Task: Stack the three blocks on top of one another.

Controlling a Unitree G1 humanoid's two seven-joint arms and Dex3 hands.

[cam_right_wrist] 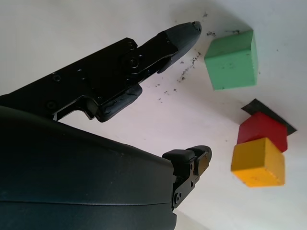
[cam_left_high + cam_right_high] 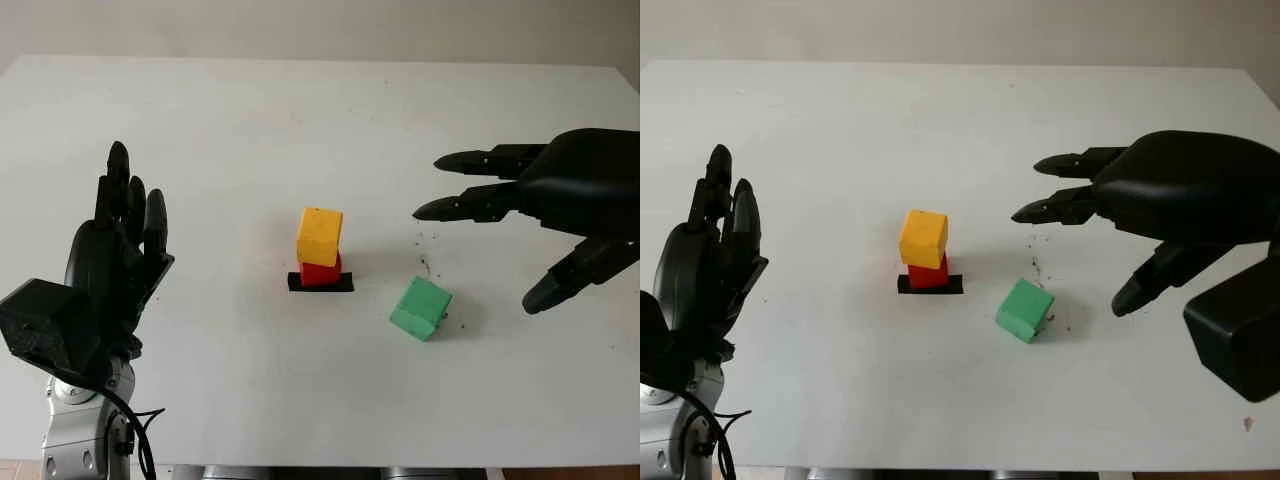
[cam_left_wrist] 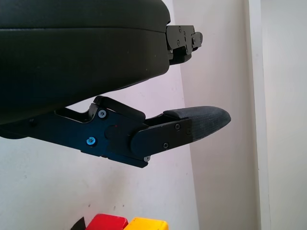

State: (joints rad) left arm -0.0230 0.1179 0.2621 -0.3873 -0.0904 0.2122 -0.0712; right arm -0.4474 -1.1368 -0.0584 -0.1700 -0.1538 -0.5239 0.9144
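We see a yellow block sitting slightly askew on a red block, which rests on a flat black patch on the matte white table. A green block, matte with soft edges, lies tilted just to their right. Our right hand hovers open beside it, holding nothing. Our left hand stands open, well apart.

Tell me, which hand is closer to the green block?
The right hand. It hovers open just beside the green block, on its right. The left hand is open far off on the other side, past the yellow-on-red stack.
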